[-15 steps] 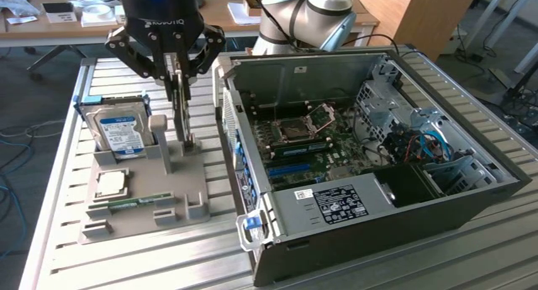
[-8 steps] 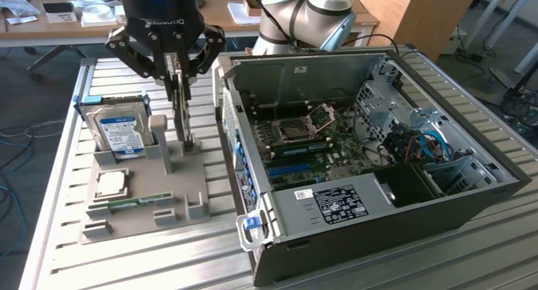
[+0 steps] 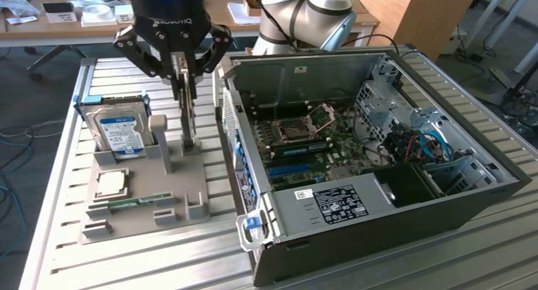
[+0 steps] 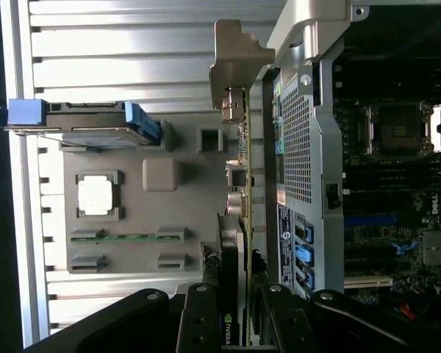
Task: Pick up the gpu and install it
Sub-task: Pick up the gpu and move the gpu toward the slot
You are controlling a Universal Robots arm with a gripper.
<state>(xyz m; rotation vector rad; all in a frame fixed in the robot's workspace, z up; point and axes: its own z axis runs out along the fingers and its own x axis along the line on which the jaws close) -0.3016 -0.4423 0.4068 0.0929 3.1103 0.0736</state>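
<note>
Clamping the gpu (image 3: 190, 123) upright, the end effector (image 3: 183, 74) hangs over a slatted metal table (image 3: 126, 265), desk (image 3: 50, 26) behind.

The holder (image 3: 135, 224) lay at the exterior view's left of the case (image 3: 395, 239). The gpu (image 3: 188, 126) stood upright between hard drive (image 3: 118, 129) and case.

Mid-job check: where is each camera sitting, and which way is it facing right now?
Exterior view: off the arm and raised, looking down at the parts tray on the exterior view's left and the open computer case on its right; the arm and pincer show.
Wrist view: on the wrist, looking along the pincer onto tray and case; its fingers show.
Shared: the gpu clamped in the pincer, plus tray and case.
</note>
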